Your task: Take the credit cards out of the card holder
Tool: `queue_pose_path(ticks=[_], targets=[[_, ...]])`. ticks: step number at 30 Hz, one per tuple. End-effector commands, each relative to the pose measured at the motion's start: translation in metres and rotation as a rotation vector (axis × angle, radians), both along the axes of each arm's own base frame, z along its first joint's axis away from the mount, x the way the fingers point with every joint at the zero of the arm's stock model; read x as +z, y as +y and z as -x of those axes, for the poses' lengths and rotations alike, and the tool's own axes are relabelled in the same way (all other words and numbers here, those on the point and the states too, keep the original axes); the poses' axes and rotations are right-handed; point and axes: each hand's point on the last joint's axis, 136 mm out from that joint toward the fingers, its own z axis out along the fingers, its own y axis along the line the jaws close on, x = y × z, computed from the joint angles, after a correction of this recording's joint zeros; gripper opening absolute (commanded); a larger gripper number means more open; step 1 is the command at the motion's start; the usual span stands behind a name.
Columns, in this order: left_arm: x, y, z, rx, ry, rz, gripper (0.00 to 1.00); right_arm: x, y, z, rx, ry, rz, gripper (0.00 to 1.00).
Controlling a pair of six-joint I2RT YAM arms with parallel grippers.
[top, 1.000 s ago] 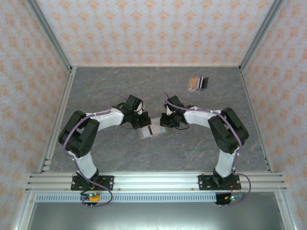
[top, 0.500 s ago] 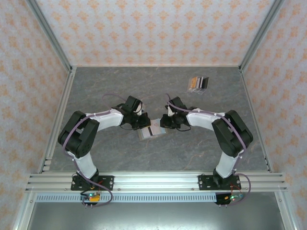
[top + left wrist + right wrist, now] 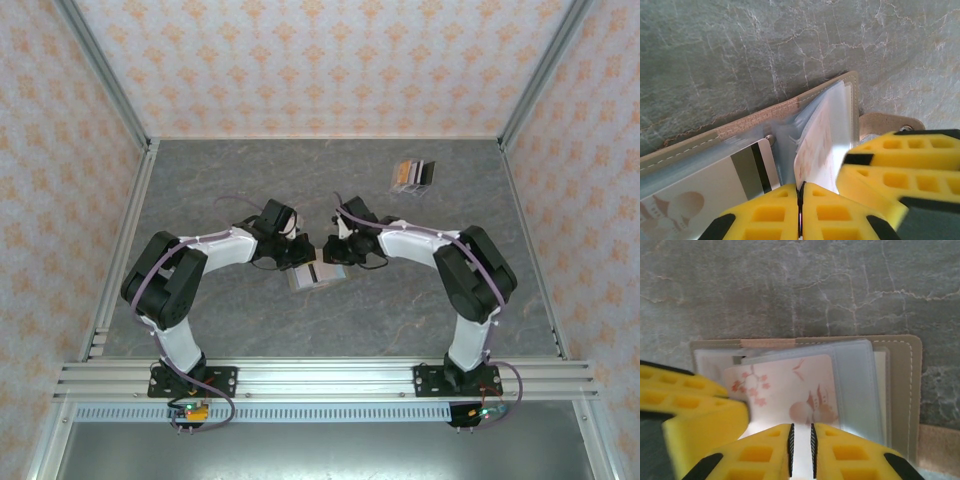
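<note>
Ok, status now
card holder (image 3: 312,278): lies open on the grey table (image 3: 420,300), mid-table, right between my two claws
left claw (image 3: 800,192): my fingers pressed tight together on the lower edge of a clear sleeve (image 3: 827,130); sleeve lifted off the holder
right claw (image 3: 801,432): narrow slit, not yet gripping, around the near edge of the blossom card (image 3: 785,390); can't tell how far it's out of its sleeve
striped card (image 3: 747,170): flat in the holder, just beside my left fingers
small stack (image 3: 412,176): far right of table, well apart
</note>
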Motion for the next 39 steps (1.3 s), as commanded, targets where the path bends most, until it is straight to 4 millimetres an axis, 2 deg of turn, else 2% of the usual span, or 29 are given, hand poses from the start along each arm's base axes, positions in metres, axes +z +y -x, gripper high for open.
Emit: queue_pose_path(ticks=[1,10,23,28,39], targets=[[-0.005,0.003,-0.001,0.01,0.004,0.008,0.11,-0.011,-0.002,0.006,0.026,0.036,0.041,0.19],[0.004,-0.001,-0.002,0.02,-0.029,0.059,0.18,-0.033,-0.011,0.007,0.006,0.074,0.116,0.18],[0.004,-0.001,0.0,0.015,-0.032,0.062,0.1,-0.041,-0.019,0.006,-0.02,0.079,0.158,0.18],[0.007,0.007,0.004,0.021,-0.045,0.059,0.08,-0.049,-0.027,0.005,-0.046,0.092,0.193,0.16],[0.005,0.027,0.009,0.072,-0.043,0.049,0.03,-0.052,-0.033,0.004,-0.068,0.089,0.199,0.15]])
